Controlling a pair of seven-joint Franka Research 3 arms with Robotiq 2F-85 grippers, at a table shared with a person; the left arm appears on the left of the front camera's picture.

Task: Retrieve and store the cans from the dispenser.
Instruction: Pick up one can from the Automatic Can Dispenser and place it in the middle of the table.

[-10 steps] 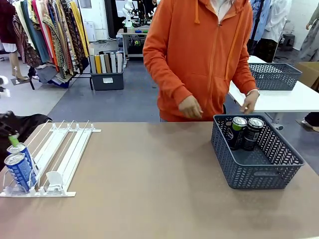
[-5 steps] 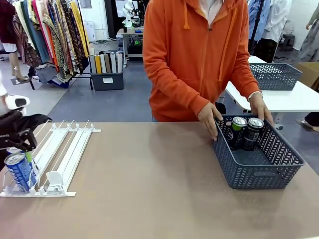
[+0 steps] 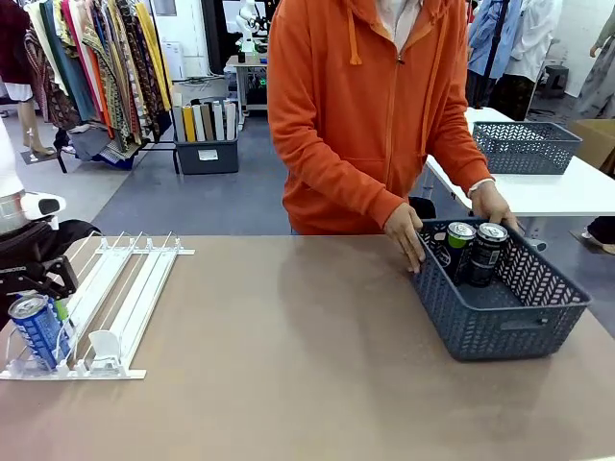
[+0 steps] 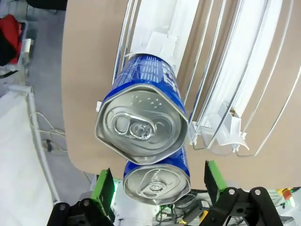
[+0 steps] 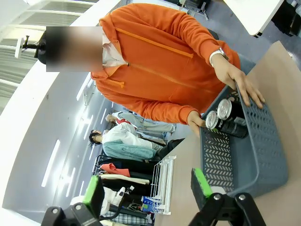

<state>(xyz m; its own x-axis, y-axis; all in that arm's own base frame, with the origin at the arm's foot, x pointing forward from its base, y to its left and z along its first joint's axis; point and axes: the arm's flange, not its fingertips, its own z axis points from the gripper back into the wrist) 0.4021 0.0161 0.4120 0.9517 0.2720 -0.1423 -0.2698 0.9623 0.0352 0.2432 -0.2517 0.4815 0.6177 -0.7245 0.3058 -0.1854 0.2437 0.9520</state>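
Clothes racks line the room behind a brown table (image 3: 288,384), where a person in an orange hoodie has both hands on the rim of the grey mesh basket (image 3: 500,331), which holds two black cans (image 3: 485,254). At the table's left end lies the dispenser (image 3: 135,288), with two blue cans standing one behind the other in its leftmost lane. The left gripper (image 4: 157,193) reaches down to them with its jaws spread to their widest and nothing in them. In the left wrist view its green pads (image 4: 104,186) stand on either side of the smaller-looking blue can (image 4: 155,176), at or below its rim and apparently not touching it. The second blue can (image 4: 141,129) sits right against that one, farther up the lane. The step in hand looks like the pickup. To do it well, the arm should come straight down so the pads meet the can's wall below the silver top and clear the lane's wire rails. It should then close firmly and lift straight up, so the neighbouring can is not dragged or tipped. The right gripper (image 5: 146,188) is raised, open and empty, looking towards the basket.
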